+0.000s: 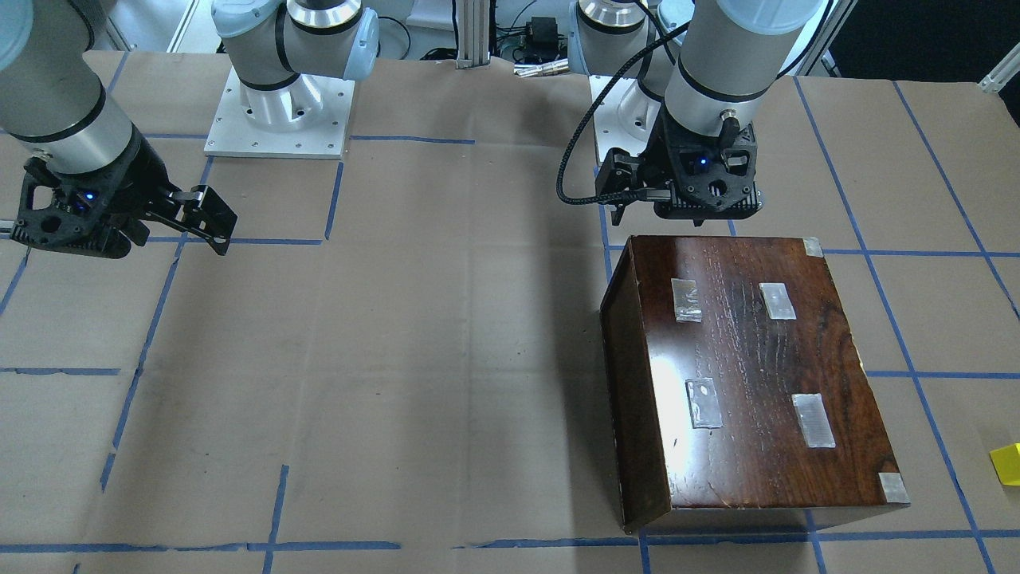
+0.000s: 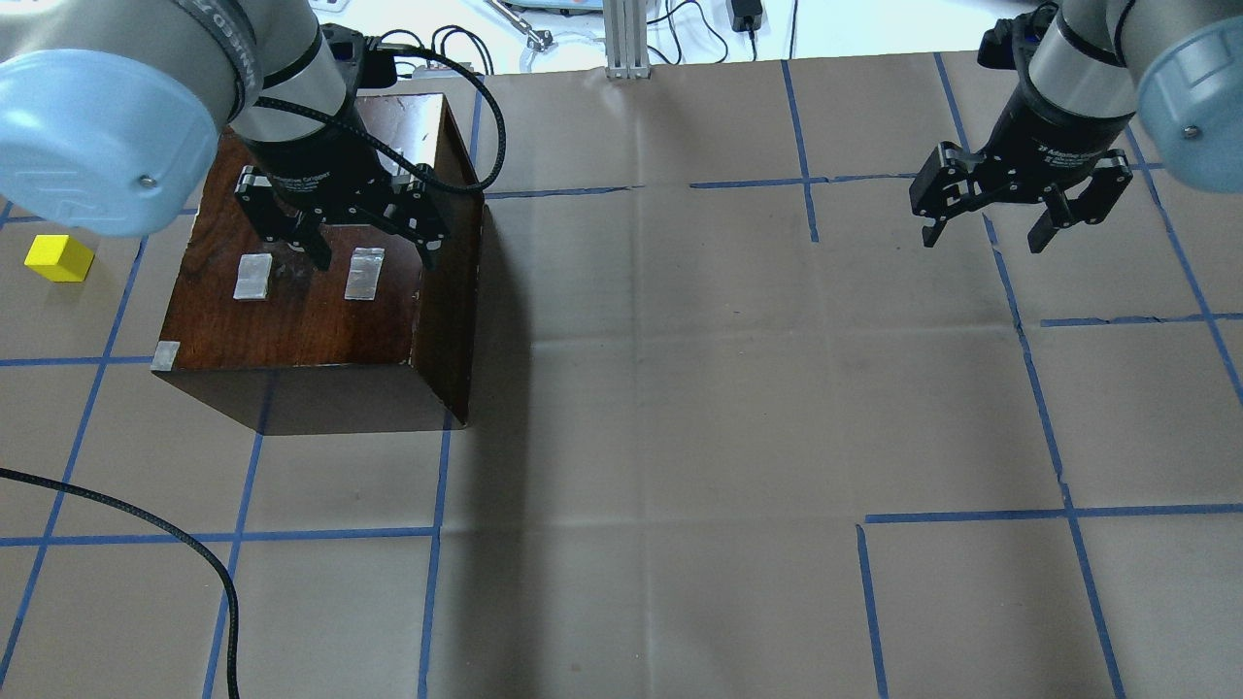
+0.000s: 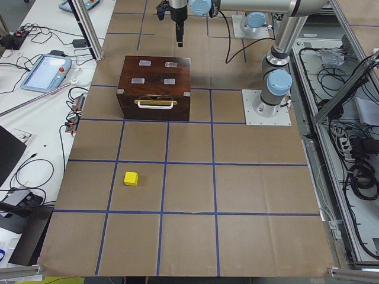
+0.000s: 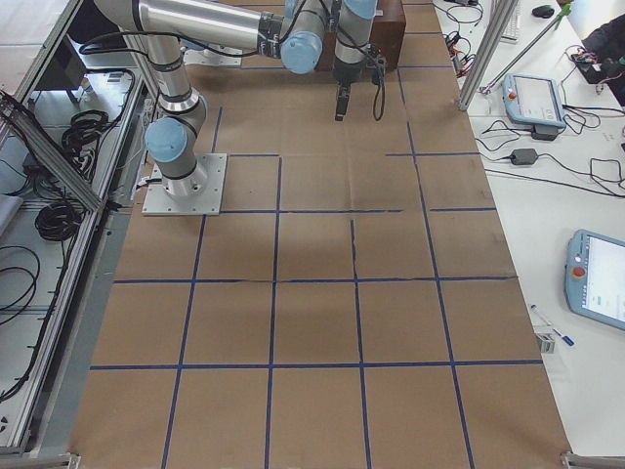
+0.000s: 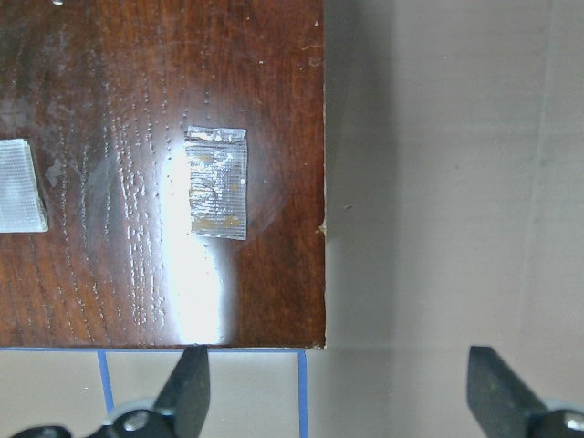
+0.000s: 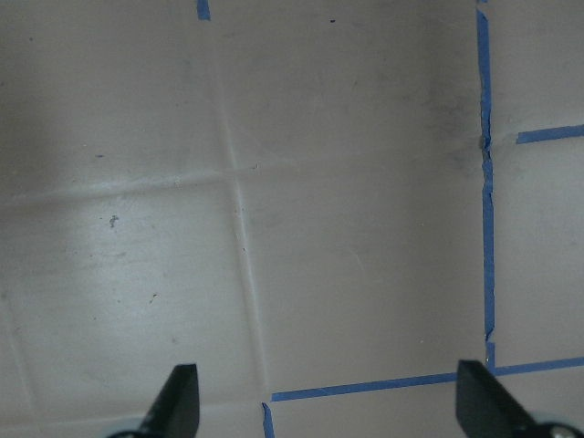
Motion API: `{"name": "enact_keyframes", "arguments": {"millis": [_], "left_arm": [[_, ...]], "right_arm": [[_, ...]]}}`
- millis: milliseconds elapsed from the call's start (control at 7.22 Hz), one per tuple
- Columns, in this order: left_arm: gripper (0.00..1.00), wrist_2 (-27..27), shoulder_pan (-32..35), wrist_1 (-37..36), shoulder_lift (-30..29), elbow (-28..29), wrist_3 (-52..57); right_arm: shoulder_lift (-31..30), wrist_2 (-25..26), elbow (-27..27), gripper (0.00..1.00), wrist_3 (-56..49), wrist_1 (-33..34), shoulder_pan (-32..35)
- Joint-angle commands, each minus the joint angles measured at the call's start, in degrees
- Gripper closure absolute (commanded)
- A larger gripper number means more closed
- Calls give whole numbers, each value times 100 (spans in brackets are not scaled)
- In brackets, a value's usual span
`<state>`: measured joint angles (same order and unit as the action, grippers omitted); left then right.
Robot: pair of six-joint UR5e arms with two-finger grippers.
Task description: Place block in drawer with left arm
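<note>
The yellow block (image 2: 59,258) lies on the brown paper table, left of the dark wooden cabinet (image 2: 311,311) and apart from it; it also shows in the front view (image 1: 1006,464) and the left side view (image 3: 131,178). The drawer front (image 3: 155,105), with a pale handle, looks shut. My left gripper (image 2: 372,250) hangs open and empty over the far right part of the cabinet top (image 5: 137,137). Its fingertips (image 5: 187,383) frame the cabinet's corner. My right gripper (image 2: 984,236) is open and empty above bare table at the far right.
Several silver tape patches (image 2: 365,273) sit on the cabinet top. A loose black cable (image 2: 184,539) hangs above the near left of the table. Blue tape lines (image 2: 1029,379) grid the paper. The arm bases (image 1: 279,112) stand at the robot's edge.
</note>
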<state>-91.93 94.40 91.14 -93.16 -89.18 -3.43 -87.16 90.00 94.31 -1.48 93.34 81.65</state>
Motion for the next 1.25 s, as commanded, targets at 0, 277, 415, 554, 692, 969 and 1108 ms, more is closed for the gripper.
{"name": "enact_keyframes", "arguments": {"millis": [0,277,415,554,692,969,1108], "left_arm": [[1,0,-1,-9,-9,-3,0],[1,0,-1,-9,-9,-21,0],[1,0,-9,-9,-9,-12,0],[1,0,-9,-18,-9,-30,0],[1,0,-9,-18,9,-82,0],[1,-9,-44,-35,0,-73,18],[1,-9,-45,-61,-9,-108,18]], "right_arm": [[-3,0,0,0,8,0,0],[-3,0,0,0,-1,0,0],[-3,0,0,0,-1,0,0],[-3,0,0,0,8,0,0],[-3,0,0,0,8,0,0],[-3,0,0,0,-1,0,0],[-3,0,0,0,-1,0,0]]}}
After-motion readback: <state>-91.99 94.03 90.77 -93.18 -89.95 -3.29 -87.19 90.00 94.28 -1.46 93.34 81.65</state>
